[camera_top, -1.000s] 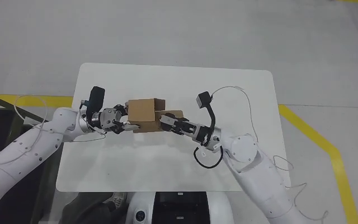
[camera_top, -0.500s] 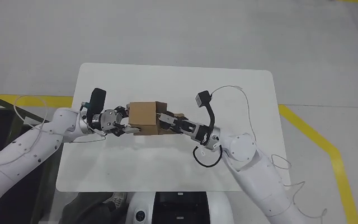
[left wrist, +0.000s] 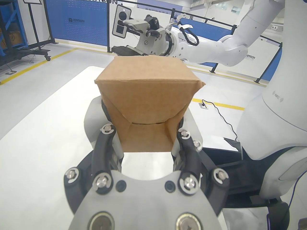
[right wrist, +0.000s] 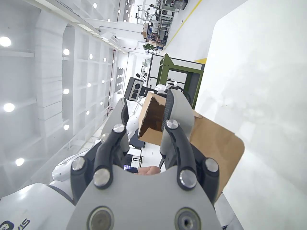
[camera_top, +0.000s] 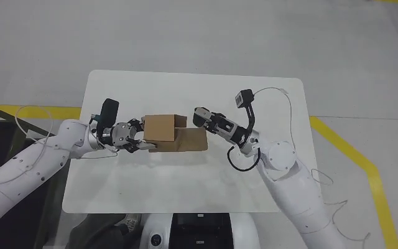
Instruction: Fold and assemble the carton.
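Counter (camera_top: 261,180): white, under the carton (camera_top: 163,127).
Carton: judged light, easily creased; best gripped at folds.
Left jaws: clamped on carton.
Right jaws: apart, near flap (camera_top: 193,140).

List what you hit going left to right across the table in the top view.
left hand, shut on the carton's end → carton → right hand, open, just off the carton's far flap

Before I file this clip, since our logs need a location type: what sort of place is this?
Probably a large factory or robotics test hall: blue partition panels, yellow floor lines and rows of ceiling lights set high overhead.
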